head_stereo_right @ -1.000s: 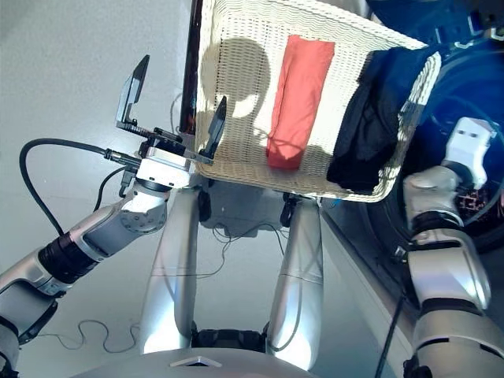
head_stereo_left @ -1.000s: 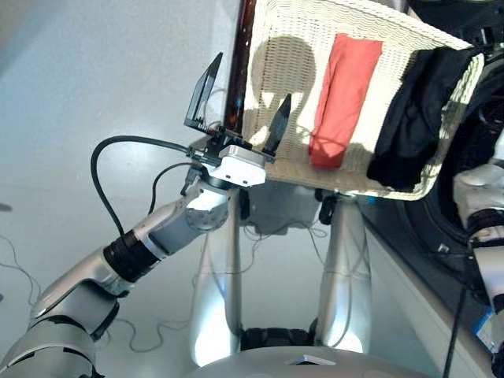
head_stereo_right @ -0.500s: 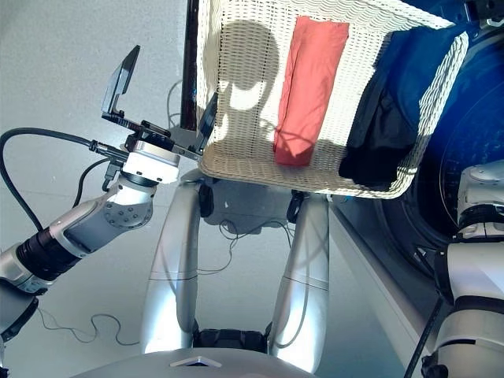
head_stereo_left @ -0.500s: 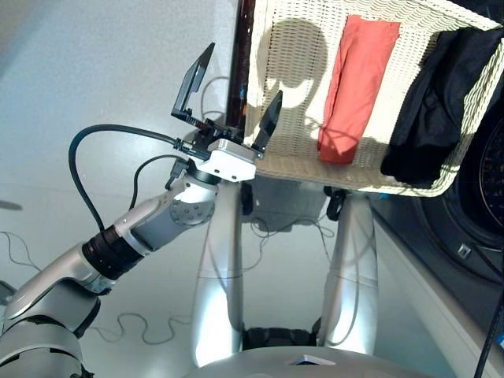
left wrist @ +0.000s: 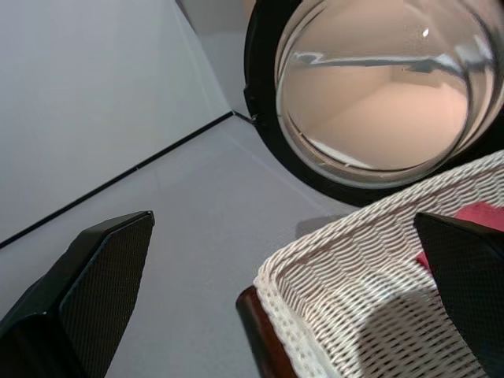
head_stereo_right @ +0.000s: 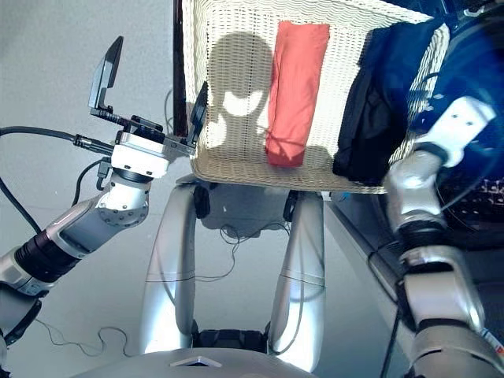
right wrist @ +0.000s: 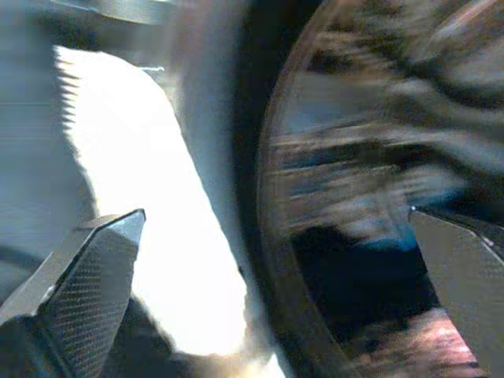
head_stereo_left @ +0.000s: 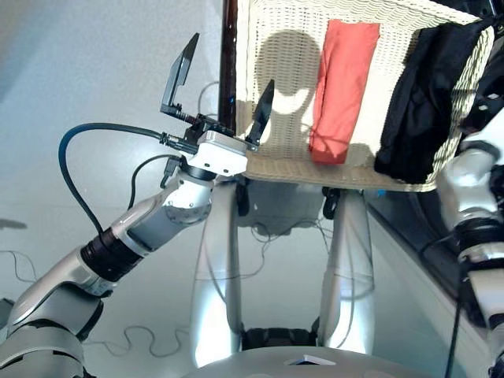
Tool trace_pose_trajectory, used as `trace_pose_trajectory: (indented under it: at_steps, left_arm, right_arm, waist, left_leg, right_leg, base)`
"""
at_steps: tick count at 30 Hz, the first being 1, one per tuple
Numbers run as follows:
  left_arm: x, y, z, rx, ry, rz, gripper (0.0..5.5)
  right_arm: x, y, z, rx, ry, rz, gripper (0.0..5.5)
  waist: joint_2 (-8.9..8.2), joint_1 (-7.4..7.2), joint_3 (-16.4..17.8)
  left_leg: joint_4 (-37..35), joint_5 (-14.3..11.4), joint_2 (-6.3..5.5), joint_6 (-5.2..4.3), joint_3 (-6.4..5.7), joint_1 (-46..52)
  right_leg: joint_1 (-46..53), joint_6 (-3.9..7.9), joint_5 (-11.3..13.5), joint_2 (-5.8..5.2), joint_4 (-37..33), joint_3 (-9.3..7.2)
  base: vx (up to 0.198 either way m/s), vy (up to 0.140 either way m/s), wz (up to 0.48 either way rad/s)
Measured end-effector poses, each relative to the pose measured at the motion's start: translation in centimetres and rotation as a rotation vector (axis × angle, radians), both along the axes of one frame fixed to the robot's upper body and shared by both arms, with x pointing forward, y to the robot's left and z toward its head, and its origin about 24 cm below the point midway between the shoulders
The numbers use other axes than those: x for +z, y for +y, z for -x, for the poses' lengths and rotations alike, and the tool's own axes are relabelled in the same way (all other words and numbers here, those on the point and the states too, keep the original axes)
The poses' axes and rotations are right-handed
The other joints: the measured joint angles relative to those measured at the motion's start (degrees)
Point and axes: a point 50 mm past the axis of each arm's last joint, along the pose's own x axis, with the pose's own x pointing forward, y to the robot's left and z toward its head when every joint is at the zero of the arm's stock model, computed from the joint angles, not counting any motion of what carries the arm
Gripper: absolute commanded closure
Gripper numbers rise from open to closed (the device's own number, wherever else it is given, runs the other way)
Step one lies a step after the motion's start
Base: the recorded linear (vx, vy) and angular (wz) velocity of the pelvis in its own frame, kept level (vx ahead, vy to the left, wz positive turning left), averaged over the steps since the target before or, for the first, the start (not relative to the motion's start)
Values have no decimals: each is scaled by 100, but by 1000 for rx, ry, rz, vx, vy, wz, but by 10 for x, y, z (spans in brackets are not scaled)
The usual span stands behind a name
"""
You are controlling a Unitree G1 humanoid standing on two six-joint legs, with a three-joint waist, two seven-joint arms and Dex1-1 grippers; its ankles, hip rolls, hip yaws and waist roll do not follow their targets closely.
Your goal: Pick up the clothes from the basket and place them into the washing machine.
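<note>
The cream-white wicker basket [head_stereo_left: 287,161] stands ahead of me. In it lies a folded red-orange cloth [head_stereo_left: 340,87]. A dark navy garment [head_stereo_left: 425,102] hangs over the basket's right rim. My left gripper [head_stereo_left: 222,94] is open astride the basket's left corner, one finger inside the rim and one outside, holding nothing. In the left wrist view the washing machine's round glass door [left wrist: 378,87] shows beyond that corner [left wrist: 315,283]. My right arm [head_stereo_right: 417,189] rises beside the basket's right end, near the navy garment. The right gripper [right wrist: 276,213] is open and empty, facing the machine's dark door ring.
A dark brown bar lies along the basket's left side. Thin cables [head_stereo_left: 157,335] trail over the pale floor below. A black cable [head_stereo_left: 87,150] loops off my left forearm. The dark grey machine front [head_stereo_right: 472,213] fills the right side.
The view has shifted a little. My right arm has come up beside the basket's right end. The left gripper stays open at the left corner. The clothes lie as before.
</note>
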Motion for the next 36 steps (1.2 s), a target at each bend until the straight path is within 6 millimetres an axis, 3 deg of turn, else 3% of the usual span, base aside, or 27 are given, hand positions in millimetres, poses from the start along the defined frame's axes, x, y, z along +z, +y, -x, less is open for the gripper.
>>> trace_pose_trajectory:
  at_steps: [5, 8, 11, 16, 24, 27, 30, 36]
  left_arm:
    - [-5, 3, 1, 0, 38, 11, 0]
    - [-7, 3, 1, 2, 46, 9, 0]
    - [-6, 5, 2, 5, 46, 8, 0]
    - [-6, 4, 5, -12, 45, 6, 0]
    - [-3, -1, 7, -36, 40, 32, 0]
    - [-3, -2, 7, -41, 44, 44, 0]
    - [-2, -3, 7, -54, 56, 69, 0]
    - [2, -4, 6, -85, 82, 130, 0]
  right_arm:
    - [-3, 33, 13, 202, -29, 69, 0]
    - [0, 56, 18, 355, -45, 110, 0]
    - [2, 80, 21, 509, -53, 174, 0]
    - [14, 95, 25, 619, -89, 293, 0]
    - [28, 117, 19, 698, -136, 328, 0]
    - [29, 124, 13, 714, -116, 347, 0]
    - [20, 130, -9, 678, -34, 341, 0]
    - [17, 128, -41, 596, 111, 414, 0]
  waist:
    - [-11, -184, -1]
    - [-26, -200, 0]
    - [-29, -182, 0]
    - [-33, -182, -1]
    - [-42, -151, -1]
    - [-42, -152, -2]
    - [-44, -137, -3]
    - [-43, 93, -2]
  left_leg:
    - [-29, -6, 61, 7, 33, 56]
    - [-85, -11, 98, -3, 105, 141]
    - [-94, -33, 161, -67, 95, 275]
    - [-197, -40, 185, -80, 110, 522]
    - [-240, -40, 192, -89, 88, 602]
    - [-241, -43, 191, -94, 80, 653]
    - [-251, -38, 190, -92, 75, 666]
    - [-252, -27, 185, -111, 72, 656]
  right_leg:
    - [44, -37, 26, 102, -72, 55]
    - [78, -60, 42, 135, -116, 92]
    - [217, -58, 42, 189, -162, 75]
    - [444, -60, 43, 205, -263, 67]
    - [529, -65, 42, 214, -288, 38]
    - [585, -65, 42, 212, -297, 30]
    - [588, -72, 47, 212, -290, 28]
    - [573, -76, 43, 206, -280, 23]
  base:
    - [0, 0, 0]
    - [0, 0, 0]
    - [0, 0, 0]
    - [0, 0, 0]
    - [0, 0, 0]
    - [0, 0, 0]
    - [0, 0, 0]
    - [0, 0, 0]
